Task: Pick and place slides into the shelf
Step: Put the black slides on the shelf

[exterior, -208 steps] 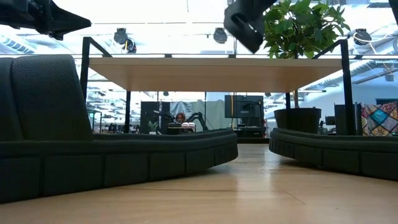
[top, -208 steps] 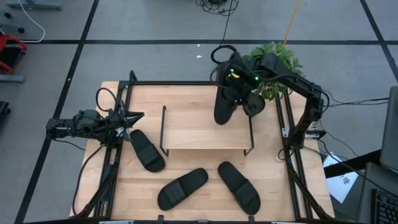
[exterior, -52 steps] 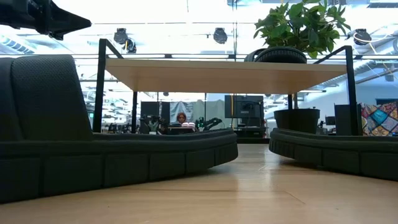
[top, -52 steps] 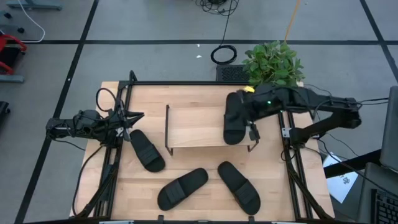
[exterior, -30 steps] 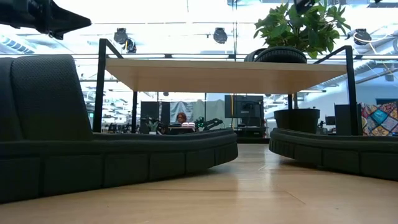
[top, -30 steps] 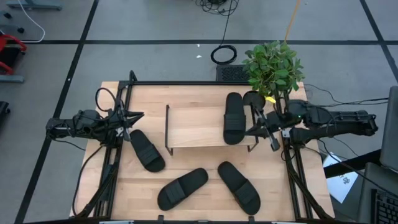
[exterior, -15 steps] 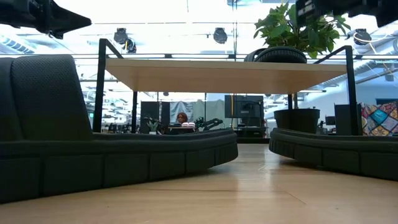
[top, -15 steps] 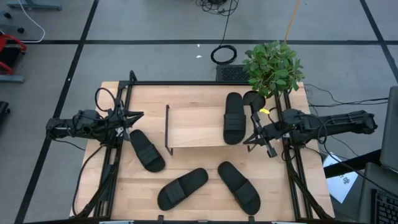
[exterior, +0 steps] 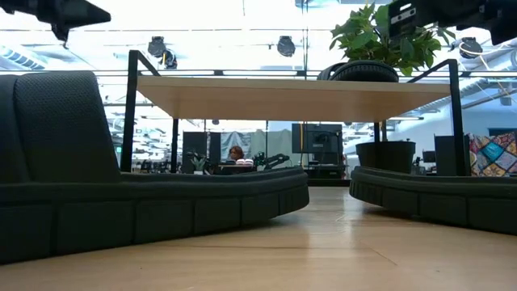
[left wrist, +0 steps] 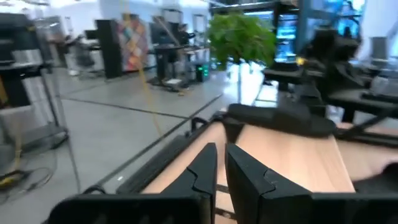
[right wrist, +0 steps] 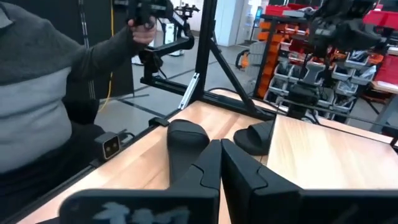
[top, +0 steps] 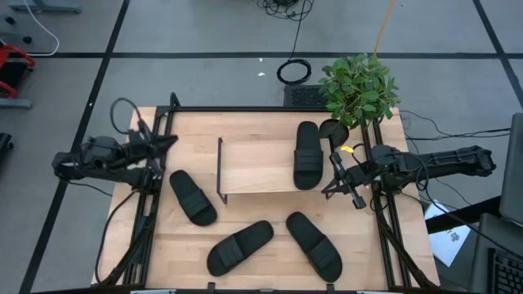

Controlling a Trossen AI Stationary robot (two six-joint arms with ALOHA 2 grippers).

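Three slides lie on the bench (top: 261,122) in front of the shelf (top: 253,167), and they are the near things. One slide (top: 239,247) is at the front, a little left of the middle, with its long axis slanting. A second slide (top: 314,245) lies just beside it on the right, also slanting, and the two nearly meet at their inner ends. The third slide (top: 193,197) is further back on the left, close to the left end of the shelf and apart from it.

For the next pick, this third slide counts most. It lies just in front of the left tool (top: 167,140) and a little toward the middle of the bench, and the left tool is clearly the nearer one to it. In the left wrist view the fingers of the left tool stand close together, with only a thin gap.

The fourth slide (top: 306,154) already rests on the right end of the top board of the shelf, with its long axis running from front to back.

The right tool (top: 344,178) hovers just beside the right end of the shelf and holds nothing; its fingers are nearly together too.

All slides are black, with a wide strap and an oval sole.
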